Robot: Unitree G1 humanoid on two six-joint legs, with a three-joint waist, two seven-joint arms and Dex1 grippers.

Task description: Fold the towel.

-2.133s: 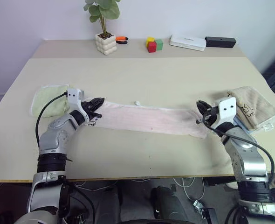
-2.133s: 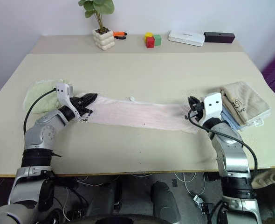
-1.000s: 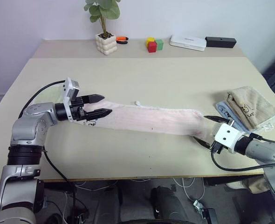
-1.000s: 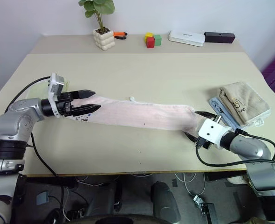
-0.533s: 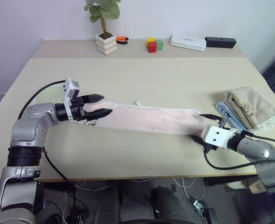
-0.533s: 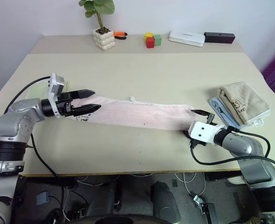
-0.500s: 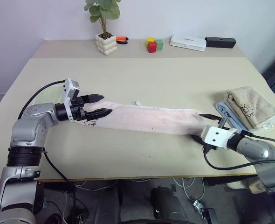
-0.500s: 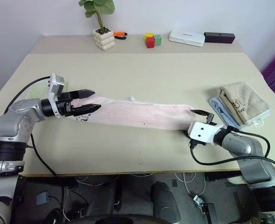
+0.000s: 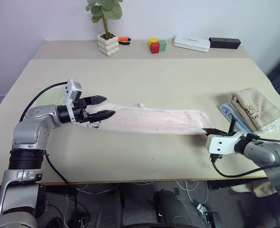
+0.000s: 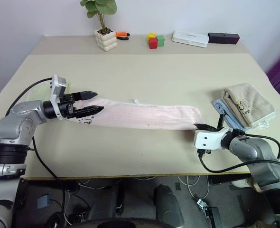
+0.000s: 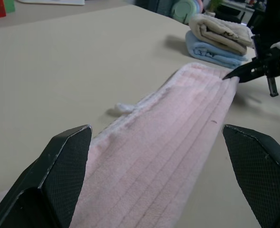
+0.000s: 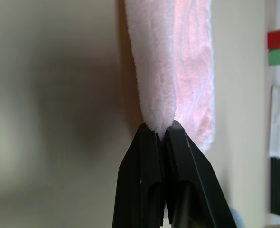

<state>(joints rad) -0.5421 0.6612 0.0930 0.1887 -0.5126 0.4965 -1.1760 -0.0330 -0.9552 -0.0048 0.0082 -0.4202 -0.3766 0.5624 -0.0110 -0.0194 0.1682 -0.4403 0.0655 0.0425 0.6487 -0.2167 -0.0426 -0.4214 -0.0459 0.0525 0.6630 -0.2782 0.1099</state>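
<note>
The long pale pink fluffy towel (image 9: 149,120) lies stretched across the beige counter (image 9: 144,76), nearer its front edge. The right end effector (image 12: 160,133) is pressed together, pinching the towel's right end. The left end effector (image 9: 103,107) is spread above its left end.

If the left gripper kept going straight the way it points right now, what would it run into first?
Probably the pink towel: the open left gripper points along its length, slightly downward. Exactly where it would touch down is hard to judge.
</note>
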